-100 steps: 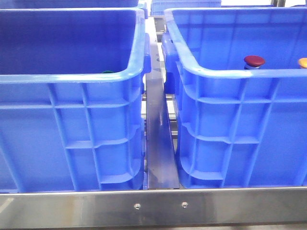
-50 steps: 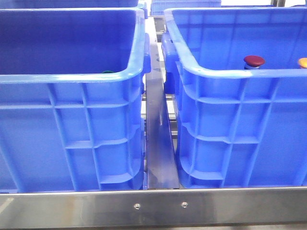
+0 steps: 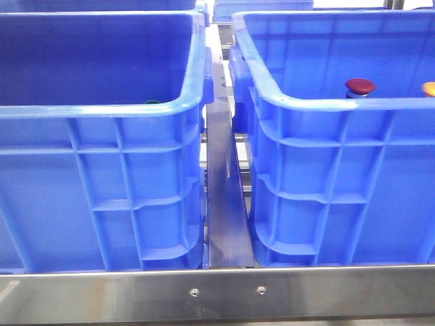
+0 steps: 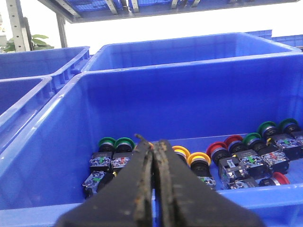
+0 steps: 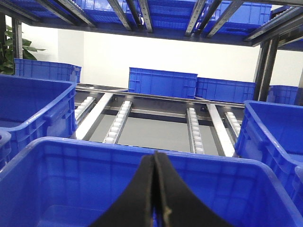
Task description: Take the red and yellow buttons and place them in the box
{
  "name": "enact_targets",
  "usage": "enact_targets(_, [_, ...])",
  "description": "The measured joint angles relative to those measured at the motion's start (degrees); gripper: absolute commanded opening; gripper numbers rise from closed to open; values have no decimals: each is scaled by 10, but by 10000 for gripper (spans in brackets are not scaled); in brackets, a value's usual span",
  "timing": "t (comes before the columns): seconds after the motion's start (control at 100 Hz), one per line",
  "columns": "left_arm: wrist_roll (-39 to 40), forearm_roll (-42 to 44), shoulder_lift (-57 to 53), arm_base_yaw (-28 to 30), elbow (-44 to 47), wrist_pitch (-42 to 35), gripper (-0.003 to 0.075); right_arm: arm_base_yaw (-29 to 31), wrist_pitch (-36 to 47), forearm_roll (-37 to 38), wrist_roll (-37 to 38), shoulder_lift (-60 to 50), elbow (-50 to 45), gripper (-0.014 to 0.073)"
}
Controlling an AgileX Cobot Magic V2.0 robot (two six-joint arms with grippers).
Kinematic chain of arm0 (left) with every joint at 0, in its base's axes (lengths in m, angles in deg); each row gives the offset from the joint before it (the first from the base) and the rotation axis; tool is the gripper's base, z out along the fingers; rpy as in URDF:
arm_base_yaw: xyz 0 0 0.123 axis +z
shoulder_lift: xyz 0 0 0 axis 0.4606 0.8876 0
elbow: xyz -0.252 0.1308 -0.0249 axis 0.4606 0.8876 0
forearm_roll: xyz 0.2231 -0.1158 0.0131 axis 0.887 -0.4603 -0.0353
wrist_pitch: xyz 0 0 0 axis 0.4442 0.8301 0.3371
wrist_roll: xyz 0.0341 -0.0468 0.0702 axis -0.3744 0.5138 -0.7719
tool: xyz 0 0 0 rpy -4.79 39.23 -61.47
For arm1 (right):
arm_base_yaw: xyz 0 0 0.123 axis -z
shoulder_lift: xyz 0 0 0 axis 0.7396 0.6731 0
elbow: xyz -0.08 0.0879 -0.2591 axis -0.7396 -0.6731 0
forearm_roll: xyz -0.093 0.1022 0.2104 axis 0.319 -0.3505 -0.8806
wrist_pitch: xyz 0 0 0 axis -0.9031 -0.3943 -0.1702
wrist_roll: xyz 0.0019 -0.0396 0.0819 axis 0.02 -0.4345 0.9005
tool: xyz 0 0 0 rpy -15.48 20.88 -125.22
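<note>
In the front view a dark red button and a yellow-orange button show just above the near rim of the right blue crate. The left blue crate stands beside it. Neither gripper shows in the front view. My left gripper is shut and empty, above the near rim of a blue crate that holds several buttons, among them yellow ones and red ones. My right gripper is shut and empty over another blue crate; no button shows there.
Green buttons lie among the others, and a green cap peeks over the left crate's rim. A steel rail runs between the crates and a steel bar along the front. More blue crates and roller tracks stand behind.
</note>
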State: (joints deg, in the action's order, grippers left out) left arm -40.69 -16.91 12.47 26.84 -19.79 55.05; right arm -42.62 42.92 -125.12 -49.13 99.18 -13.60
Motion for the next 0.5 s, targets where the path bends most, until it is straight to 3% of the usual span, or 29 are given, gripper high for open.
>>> enact_targets(0.37, [0, 0, 0, 0, 0, 0, -19, 0, 0, 0, 4, 0, 0, -67])
enact_targets(0.5, [0, 0, 0, 0, 0, 0, -19, 0, -1, 67, 95, 0, 0, -67])
